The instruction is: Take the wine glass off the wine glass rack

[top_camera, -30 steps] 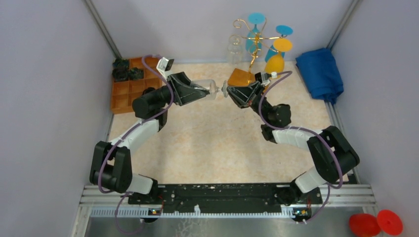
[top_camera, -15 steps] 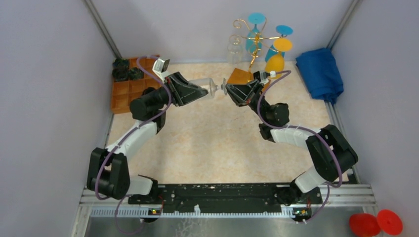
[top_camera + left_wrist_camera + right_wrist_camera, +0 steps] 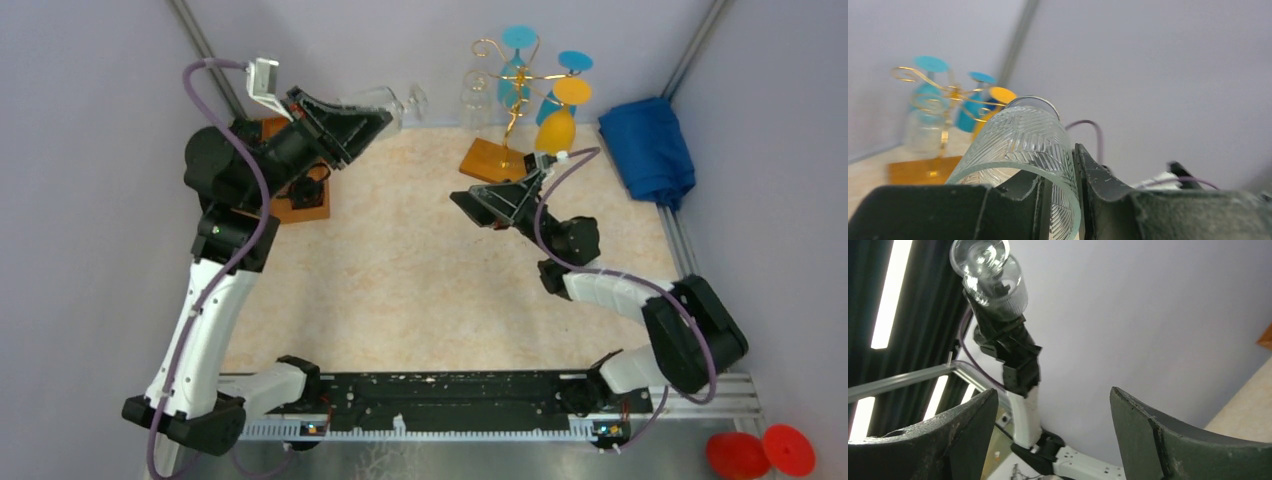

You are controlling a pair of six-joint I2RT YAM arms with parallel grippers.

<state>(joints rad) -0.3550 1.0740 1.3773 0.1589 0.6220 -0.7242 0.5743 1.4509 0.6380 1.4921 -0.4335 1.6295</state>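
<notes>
While the left arm (image 3: 215,300) stands up tall at the left side of the bench (image 3: 420,290), its top part bends over toward the back wall. The left jaws are shut tight on the wine glass (image 3: 378,100). They pinch the wall of the bowl near its rim. In the left wrist view, one jaw looks to be inside the bowl and the other outside. The glass is clear, with a leaf pattern cut into it. It is up in the air by the back wall, left of the wine glass rack (image 3: 514,118) and well apart from it. It lies on its side. In the top view its long line runs left to right. The open mouth is at the jaws, and the stem and round foot point toward the rack.

The right arm (image 3: 610,290) is low and bent, and it reaches to the middle of the bench. The right jaws are wide open and hold nothing. They point toward the left arm, well apart from the glass.

The rack stands at the back on its wooden base (image 3: 490,157). Blue glasses (image 3: 513,80), an orange glass (image 3: 556,128) and a clear glass (image 3: 475,95) hang on it upside down. A blue cloth (image 3: 648,148) lies to its right. An orange tray (image 3: 300,205) sits under the left arm.
</notes>
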